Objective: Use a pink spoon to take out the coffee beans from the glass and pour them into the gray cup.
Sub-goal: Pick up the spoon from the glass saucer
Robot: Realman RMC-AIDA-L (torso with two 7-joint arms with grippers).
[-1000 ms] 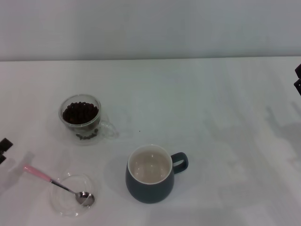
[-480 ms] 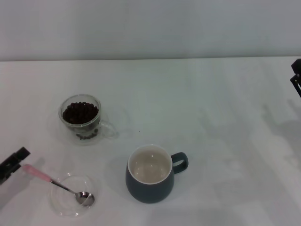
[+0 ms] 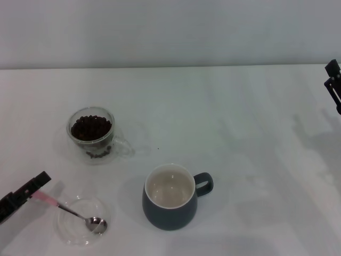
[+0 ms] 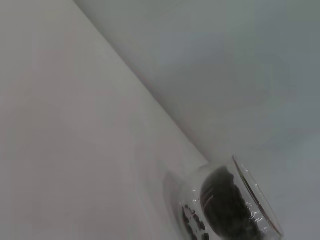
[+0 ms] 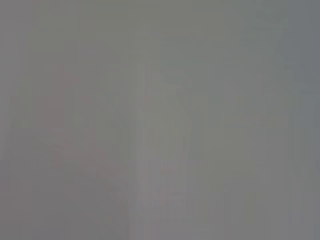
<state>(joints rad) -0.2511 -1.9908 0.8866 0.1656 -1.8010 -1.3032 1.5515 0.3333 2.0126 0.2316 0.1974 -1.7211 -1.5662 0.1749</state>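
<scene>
Nearest, the pink spoon (image 3: 69, 212) rests with its bowl in a clear glass saucer (image 3: 72, 230) on the white tabletop (image 3: 224, 128). The left gripper (image 3: 26, 193) reaches its handle end; whether its fingers are open or closed cannot be told. The gray cup (image 3: 170, 197) stands beside. Farther, the glass (image 3: 91, 133) holds coffee beans (image 3: 91, 128). The right gripper (image 3: 334, 82) sits at the far edge, its fingers likewise unreadable.
</scene>
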